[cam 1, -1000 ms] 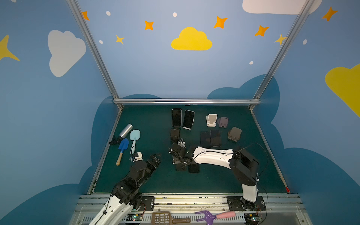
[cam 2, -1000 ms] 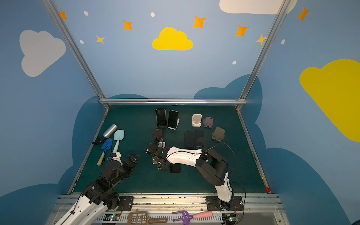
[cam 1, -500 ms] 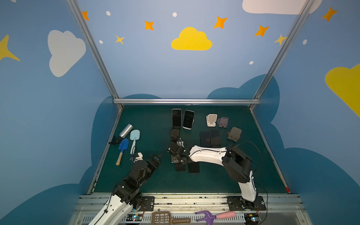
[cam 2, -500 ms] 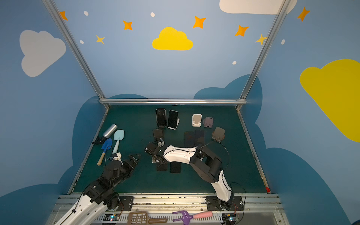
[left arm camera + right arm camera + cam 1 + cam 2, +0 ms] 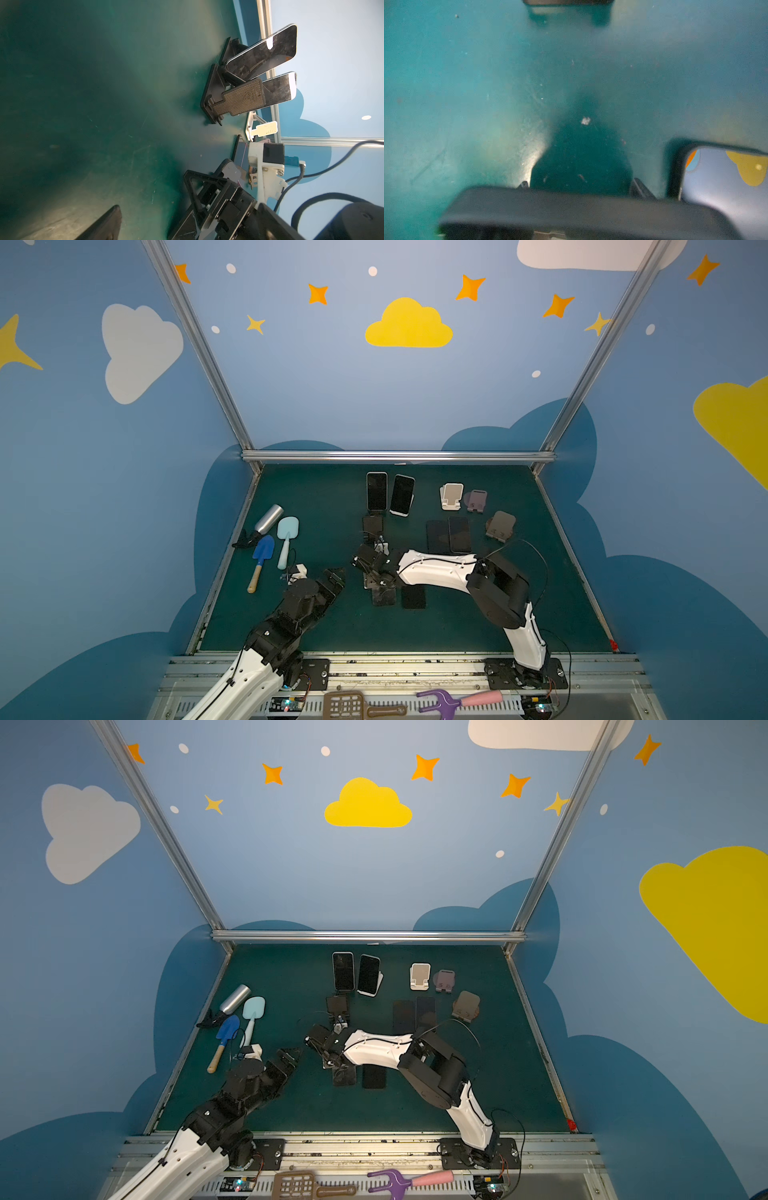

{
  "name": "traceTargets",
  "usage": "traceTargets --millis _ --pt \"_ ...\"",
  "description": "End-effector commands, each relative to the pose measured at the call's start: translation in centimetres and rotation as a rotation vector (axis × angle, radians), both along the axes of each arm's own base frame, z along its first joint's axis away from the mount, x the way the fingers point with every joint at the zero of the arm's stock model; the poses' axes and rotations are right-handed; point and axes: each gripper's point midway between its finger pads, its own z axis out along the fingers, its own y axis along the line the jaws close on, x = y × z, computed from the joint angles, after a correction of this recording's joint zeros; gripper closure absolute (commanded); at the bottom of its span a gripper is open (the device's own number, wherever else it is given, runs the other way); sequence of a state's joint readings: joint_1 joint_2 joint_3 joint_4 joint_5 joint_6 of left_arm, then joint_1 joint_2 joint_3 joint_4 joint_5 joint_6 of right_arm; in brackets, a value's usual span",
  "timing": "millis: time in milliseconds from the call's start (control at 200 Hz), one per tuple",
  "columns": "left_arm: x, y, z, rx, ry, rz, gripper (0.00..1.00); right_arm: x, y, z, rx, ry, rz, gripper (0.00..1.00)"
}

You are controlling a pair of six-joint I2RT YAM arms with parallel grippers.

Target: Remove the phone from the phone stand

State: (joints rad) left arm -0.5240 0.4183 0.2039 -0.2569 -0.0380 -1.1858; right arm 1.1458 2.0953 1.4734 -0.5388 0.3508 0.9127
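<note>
**Phone held clear of the black stand in a sky-painted booth**

Dark phone [image 5: 581, 209] gripped crosswise in the right fingers [image 5: 640, 188], closed partway around it. Held close above the worktop [image 5: 316, 497], just on the robot's side of the empty black phone stand [image 5: 372, 526]. Right beside it, a flat phone [image 5: 724, 187] mirroring a yellow cloud. Left fingers [image 5: 104, 223] spread apart, holding nothing, off to the left. Farther back, two propped phones [image 5: 377, 491], then a white stand [image 5: 451, 495], a purple stand [image 5: 476, 501] and a brown stand [image 5: 500, 526]. Worktop covered in dark green matting, scuffed, scratched and flecked with pale specks up close. Near its left edge, a silver bottle [image 5: 269, 518], a pale blue spatula [image 5: 286, 539] and a blue trowel [image 5: 262, 556]. All around, blue walls [image 5: 124, 489] painted with yellow and white clouds and orange stars, joined by bare aluminium rails [image 5: 397, 456].
</note>
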Motion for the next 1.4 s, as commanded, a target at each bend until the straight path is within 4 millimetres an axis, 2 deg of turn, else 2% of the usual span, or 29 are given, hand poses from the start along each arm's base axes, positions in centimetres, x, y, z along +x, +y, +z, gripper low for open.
traceTargets --millis 0,435,706,1396 --pt "0.3 -0.1 1.3 -0.009 -0.035 0.001 0.0 -1.7 -1.3 -2.7 -0.085 0.065 0.0 0.38" --pt "0.2 0.2 1.2 -0.014 -0.039 0.016 0.0 -2.3 -2.6 -3.7 -0.105 0.086 -0.048 0.33" --pt "0.5 -0.6 1.6 -0.022 -0.029 -0.015 0.0 -2.6 -2.8 -4.0 -0.111 0.098 -0.047 0.32" --pt "1.1 -0.9 2.5 -0.014 -0.027 -0.015 0.0 -2.6 -3.5 -3.4 -0.124 0.083 -0.057 0.23"
